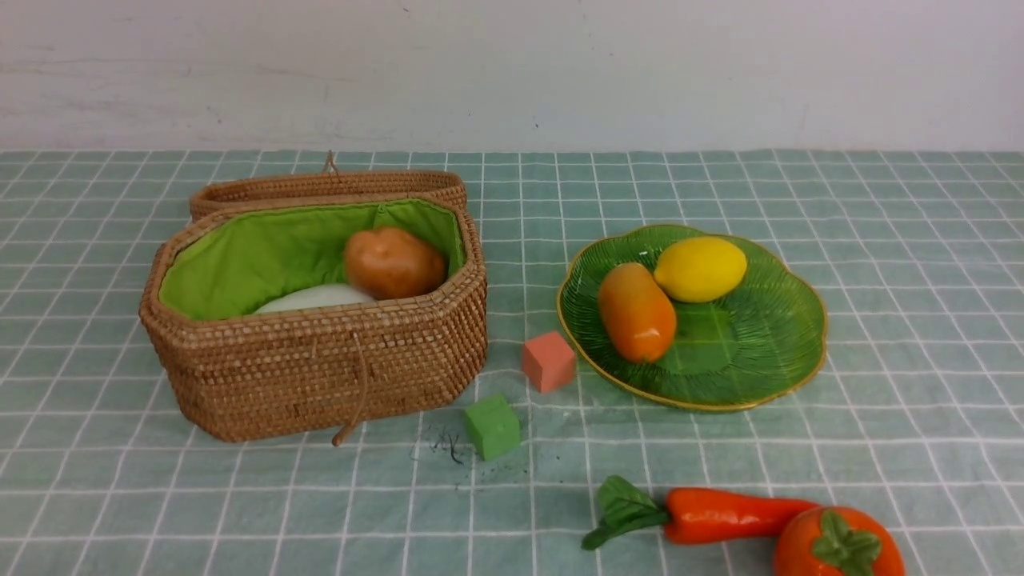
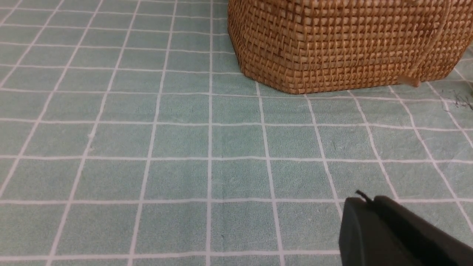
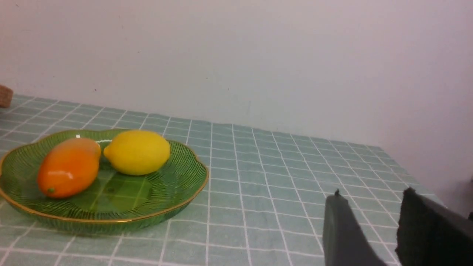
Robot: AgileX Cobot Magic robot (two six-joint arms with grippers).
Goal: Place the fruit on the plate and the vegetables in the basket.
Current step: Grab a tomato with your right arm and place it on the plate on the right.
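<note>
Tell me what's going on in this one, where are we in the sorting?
A two-armed robot is sorting toy food. The basket holds the potato and the radish; the plate holds the mango and the lemon. The carrot and the persimmon lie side by side on the tablecloth, not yet sorted. Neither arm holds anything: the left gripper is shut near the basket, and the right gripper is open beside the plate.
</note>
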